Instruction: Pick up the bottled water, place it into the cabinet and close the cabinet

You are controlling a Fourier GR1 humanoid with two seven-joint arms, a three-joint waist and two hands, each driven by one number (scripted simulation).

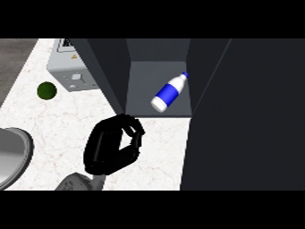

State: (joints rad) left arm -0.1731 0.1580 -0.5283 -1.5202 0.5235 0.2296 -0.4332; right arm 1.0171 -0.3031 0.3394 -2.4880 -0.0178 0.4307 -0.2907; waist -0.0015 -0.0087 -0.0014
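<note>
Bottle (168, 92): you see one, white with a blue band round its middle and a blue cap, lying on its side and slanting, cap toward the upper right, base toward the lower left.
Where it is: on the grey floor inside the cabinet (156, 53), between the two dark side walls, nearer the right wall at its cap end. No hand touches it.
Cabinet: you look into one open compartment; its left wall is a dark panel that runs down to a point just above the hand.
Door (254, 116): a broad dark panel fills the right side of your view from top to bottom, standing open beside the compartment. It covers the counter on that side.
Left hand (113, 145): you have one hand in view, black, low and left of centre, just below the cabinet's front edge. Its fingers are curled in toward the thumb with a gap between them, and nothing is in that gap.
Right hand: you cannot see it.
Counter (56, 120): pale marbled top, bare in front of the cabinet.
Other things: one small dark green round object (46, 90) at the left, well apart from the bottle; one grey box (72, 67) with switches behind it, against the cabinet's left wall; one grey curved basin (3, 156) at the far left edge.
</note>
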